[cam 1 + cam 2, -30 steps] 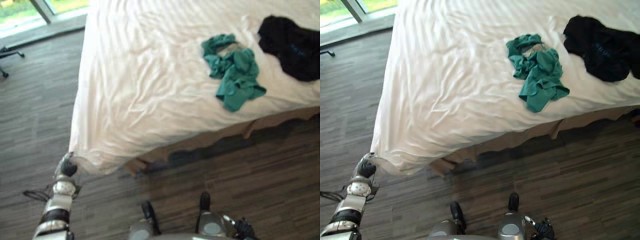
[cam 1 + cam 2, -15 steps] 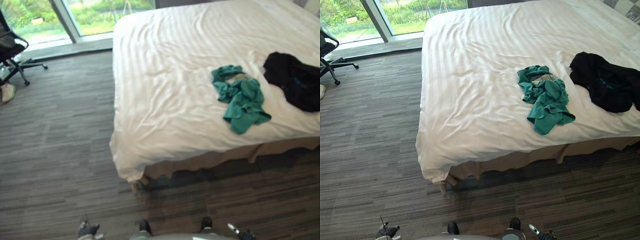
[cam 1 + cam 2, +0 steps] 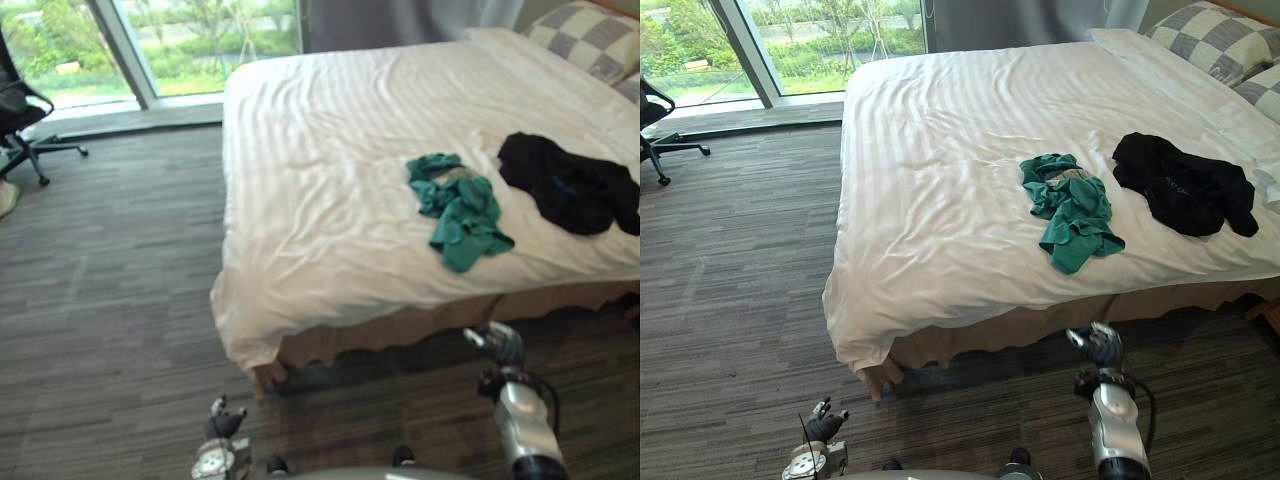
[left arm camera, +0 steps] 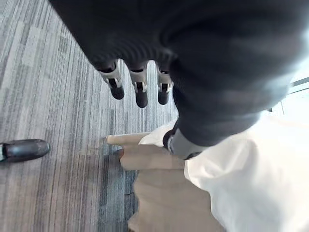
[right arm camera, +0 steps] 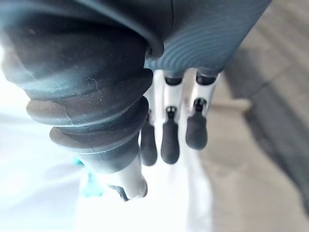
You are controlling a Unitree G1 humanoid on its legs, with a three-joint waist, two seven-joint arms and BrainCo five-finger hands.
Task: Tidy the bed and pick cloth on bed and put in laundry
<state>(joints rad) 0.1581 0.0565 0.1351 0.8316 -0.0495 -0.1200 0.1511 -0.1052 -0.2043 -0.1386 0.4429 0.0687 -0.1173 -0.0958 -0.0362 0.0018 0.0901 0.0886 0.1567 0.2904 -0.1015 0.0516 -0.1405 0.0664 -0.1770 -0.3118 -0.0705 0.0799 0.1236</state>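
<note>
Partly cropped bed (image 3: 940, 150) bears green cloth (image 3: 1070, 212), black cloth (image 3: 1180, 187); left hand (image 3: 824, 422), right hand (image 3: 1098, 346) slack-fingered, empty.

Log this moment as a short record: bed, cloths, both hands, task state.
bed: white sheet, wrinkled; checked pillows at the head
green cloth: crumpled on the sheet, near the bed's near side
black cloth: on the sheet to its right, toward the pillows
left hand: low over the floor by the bed's corner, fingers straight, empty
right hand: raised before the bed's near side, fingers partly curled, empty
task state: both cloths on the bed, neither picked up yet
</note>
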